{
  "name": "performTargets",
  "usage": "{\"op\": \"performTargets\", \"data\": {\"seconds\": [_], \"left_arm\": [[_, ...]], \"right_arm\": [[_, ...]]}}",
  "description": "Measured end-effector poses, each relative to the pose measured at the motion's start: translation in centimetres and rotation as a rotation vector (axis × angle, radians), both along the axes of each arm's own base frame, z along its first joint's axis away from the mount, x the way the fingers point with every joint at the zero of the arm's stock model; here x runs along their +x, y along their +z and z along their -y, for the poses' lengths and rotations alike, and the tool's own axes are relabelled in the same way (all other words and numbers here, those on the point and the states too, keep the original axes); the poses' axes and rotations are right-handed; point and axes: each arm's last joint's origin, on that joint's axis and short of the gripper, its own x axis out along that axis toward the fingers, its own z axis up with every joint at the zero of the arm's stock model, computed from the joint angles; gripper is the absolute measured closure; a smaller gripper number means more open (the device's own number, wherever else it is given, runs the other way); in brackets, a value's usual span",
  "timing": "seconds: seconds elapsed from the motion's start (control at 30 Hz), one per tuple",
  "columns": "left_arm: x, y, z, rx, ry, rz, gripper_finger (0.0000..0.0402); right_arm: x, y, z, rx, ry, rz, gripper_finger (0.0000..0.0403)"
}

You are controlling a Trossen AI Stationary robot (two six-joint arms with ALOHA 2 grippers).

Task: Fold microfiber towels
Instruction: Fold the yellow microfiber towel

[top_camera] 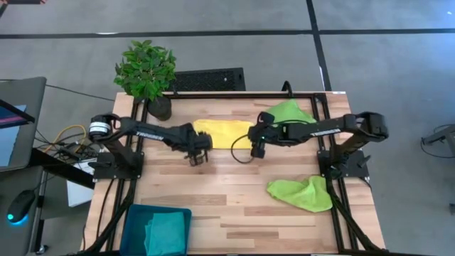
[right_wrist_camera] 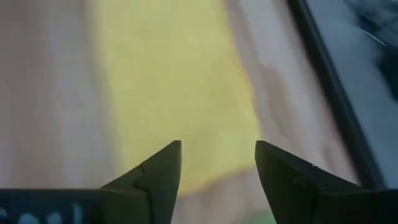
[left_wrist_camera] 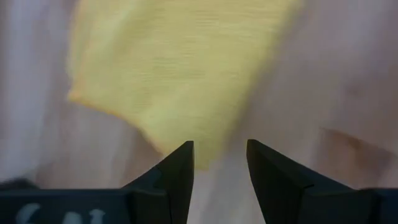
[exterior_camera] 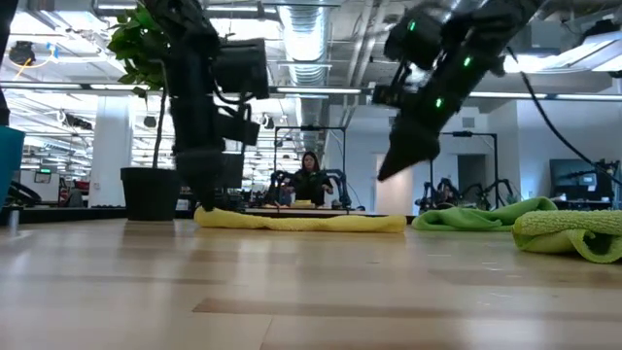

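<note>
The yellow towel (top_camera: 222, 133) lay flat as a folded strip at the far middle of the table (top_camera: 234, 213), between the two arms. Its long axis ran left to right across the table, its ends pointing toward each arm. The left gripper (top_camera: 197, 156) stood just off its left end and the right gripper (top_camera: 257, 149) just off its right end, both with fingers parted and nothing in them.

In my judgement the step in hand was letting go after a fold. To do it well, both grippers should lift straight clear so neither finger drags the layers askew.
</note>
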Motion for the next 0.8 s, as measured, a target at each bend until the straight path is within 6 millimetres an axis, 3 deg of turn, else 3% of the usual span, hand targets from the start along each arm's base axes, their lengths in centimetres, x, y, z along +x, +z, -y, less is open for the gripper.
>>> {"op": "performTargets", "data": {"seconds": [0.13,0.27,0.47,0.8], "left_arm": [[-0.3,-0.6,2.4,0.064,-0.14,-0.044,0.026],[-1.0,-1.8,3.3,0.193,-0.198,-0.06,0.026],[-1.7,-3.1,2.8,0.272,-0.172,-0.043,0.026],[-1.3,-2.9,1.6,0.331,-0.198,-0.053,0.026]], "right_arm": [[0.1,0.3,-1.7,0.037,0.086,0.01,0.0173],[0.2,-0.2,-2.6,0.038,0.113,-0.012,0.0173],[0.3,-0.6,-2.9,0.037,0.123,-0.028,0.0173],[0.3,-0.6,-2.5,0.037,0.107,-0.029,0.0173]]}}
